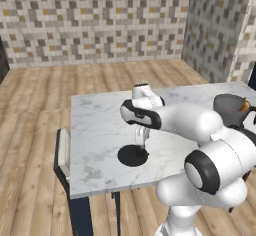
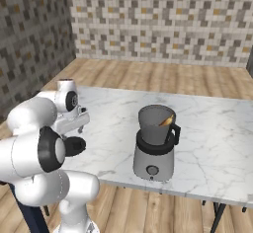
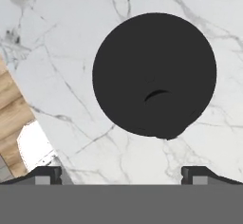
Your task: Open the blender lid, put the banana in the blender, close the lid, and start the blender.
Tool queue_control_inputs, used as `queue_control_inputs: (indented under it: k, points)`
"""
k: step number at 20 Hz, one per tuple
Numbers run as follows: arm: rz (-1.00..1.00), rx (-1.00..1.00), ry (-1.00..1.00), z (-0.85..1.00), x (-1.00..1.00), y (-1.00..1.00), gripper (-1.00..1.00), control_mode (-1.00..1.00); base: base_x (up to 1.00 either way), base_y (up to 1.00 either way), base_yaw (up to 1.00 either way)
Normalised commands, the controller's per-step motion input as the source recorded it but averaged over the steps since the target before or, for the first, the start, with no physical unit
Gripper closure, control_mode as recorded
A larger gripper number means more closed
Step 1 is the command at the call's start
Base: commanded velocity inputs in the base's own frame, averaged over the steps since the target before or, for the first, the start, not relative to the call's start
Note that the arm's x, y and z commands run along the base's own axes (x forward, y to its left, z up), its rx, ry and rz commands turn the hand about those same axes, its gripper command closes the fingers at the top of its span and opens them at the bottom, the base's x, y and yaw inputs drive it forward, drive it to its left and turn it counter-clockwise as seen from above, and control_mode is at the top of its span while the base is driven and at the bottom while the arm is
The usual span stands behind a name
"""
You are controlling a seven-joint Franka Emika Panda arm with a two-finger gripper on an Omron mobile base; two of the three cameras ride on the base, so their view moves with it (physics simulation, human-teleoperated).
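Your fingers (image 3: 121, 173) spread wide and empty over the flat round black lid (image 3: 154, 75), lid flat on white marble surface (image 1: 100, 130), orange-brown banana (image 2: 166, 121) inside the dark grey blender jar (image 2: 155, 143)

Arm bent forward, wrist turned down; hand (image 3: 121, 173) pointing straight down, fingers spread wide, holding nothing.

pincer (image 1: 141, 149) poised over blender lid (image 1: 132, 156) lying on marble counter (image 1: 95, 130).
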Motion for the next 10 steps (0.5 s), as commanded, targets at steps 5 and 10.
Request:
queue_control_inputs:
  k: [5, 10]
  points:
    - [0.00, 0.00, 0.00, -0.33, 0.10, -0.04, -1.00, -1.00, 0.00, 0.00, 0.00]
    - [0.00, 0.00, 0.00, -0.21, 0.13, 0.00, -1.00, -1.00, 0.00, 0.00, 0.00]
